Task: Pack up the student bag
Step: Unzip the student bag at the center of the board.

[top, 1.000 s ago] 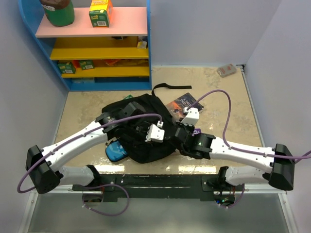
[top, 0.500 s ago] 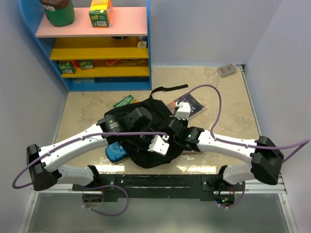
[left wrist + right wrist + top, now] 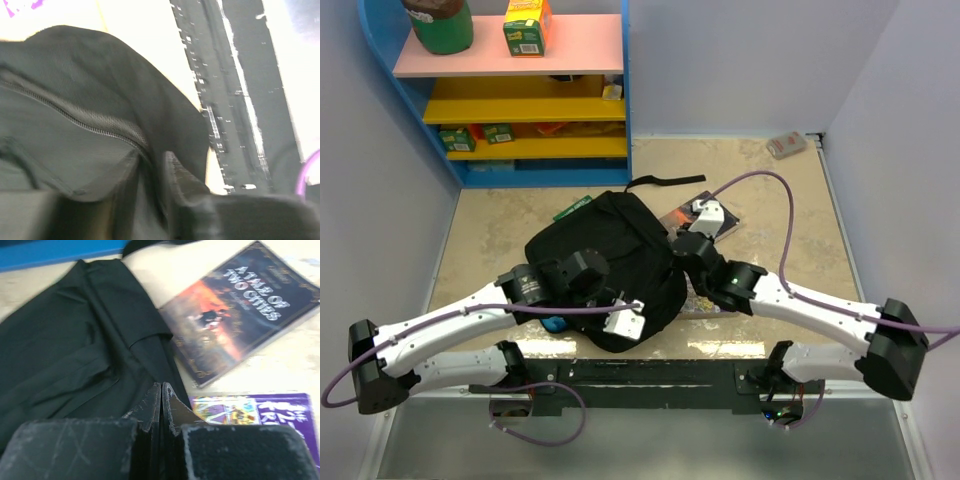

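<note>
Both arms are still at the bag (image 3: 608, 238), and it now lies flatter and more closed-looking in the middle of the counter (image 3: 770, 190), a little toward the near edge. You have most of the packing left: the Two Cities book (image 3: 240, 310) lies just beside the bag on its right, the purple book (image 3: 252, 410) sits nearer you under the right arm, a green book (image 3: 575, 208) pokes out at the bag's far left, and the pencil case (image 3: 552, 323) is nearly hidden under the left arm. You cannot see what is already inside. The right gripper (image 3: 161, 395) has its jaws closed at the bag's right edge. The left gripper (image 3: 636, 314) is at the near edge by the zip (image 3: 75, 122), and its jaws are slightly open. A shelf (image 3: 520, 100) fills the far left corner and a small grey thing (image 3: 786, 145) lies in the far right one, both well clear.
</note>
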`<act>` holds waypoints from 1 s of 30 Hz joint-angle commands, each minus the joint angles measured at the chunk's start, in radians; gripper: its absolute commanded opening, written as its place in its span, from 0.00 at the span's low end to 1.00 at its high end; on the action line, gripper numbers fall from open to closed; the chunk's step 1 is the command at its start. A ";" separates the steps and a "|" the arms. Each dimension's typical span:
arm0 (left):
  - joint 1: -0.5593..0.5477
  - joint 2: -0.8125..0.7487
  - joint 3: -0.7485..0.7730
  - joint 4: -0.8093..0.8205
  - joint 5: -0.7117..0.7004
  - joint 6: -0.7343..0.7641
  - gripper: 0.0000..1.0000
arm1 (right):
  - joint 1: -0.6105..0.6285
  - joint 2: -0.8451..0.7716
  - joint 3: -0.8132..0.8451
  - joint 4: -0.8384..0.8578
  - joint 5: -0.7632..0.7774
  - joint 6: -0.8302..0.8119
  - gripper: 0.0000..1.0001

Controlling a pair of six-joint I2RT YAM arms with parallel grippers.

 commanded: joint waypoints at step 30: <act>-0.025 0.388 0.155 0.475 -0.284 -0.587 0.59 | 0.044 -0.219 -0.111 -0.012 -0.241 0.090 0.00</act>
